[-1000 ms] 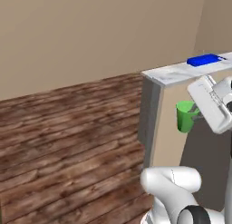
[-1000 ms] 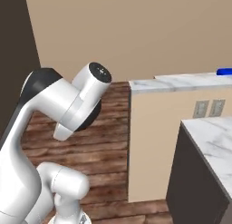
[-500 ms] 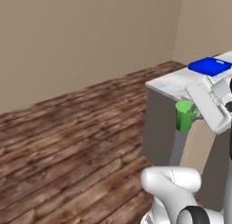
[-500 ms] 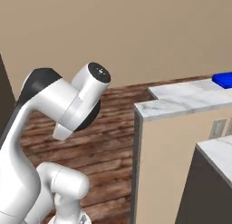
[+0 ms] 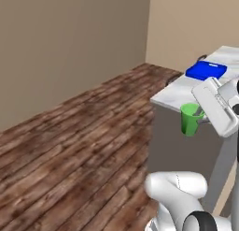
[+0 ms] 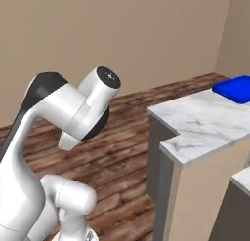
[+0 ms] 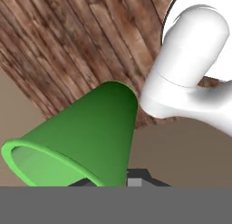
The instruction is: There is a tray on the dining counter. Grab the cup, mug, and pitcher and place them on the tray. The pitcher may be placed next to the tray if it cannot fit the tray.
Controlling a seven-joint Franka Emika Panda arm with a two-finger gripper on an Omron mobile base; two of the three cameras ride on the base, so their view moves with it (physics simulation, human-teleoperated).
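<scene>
one green cup [image 5: 189, 118] hangs upright in the left base view, pinched at its rim by the gripper [image 5: 200, 116], off the near end of the dining counter [image 5: 179, 92]; the tray [image 5: 206, 70] lies beyond it, farther along. right base view: tray [image 6: 236, 88] well down the counter [image 6: 205, 123]. hand view: fingers closed on the cup [image 7: 77, 136] rim, wood floor [image 7: 68, 46] below.

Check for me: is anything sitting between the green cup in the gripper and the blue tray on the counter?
Nothing visible. The cup hangs in the gripper off the counter's near end. Bare marble runs from that edge to the tray, whose visible top is bare.
</scene>
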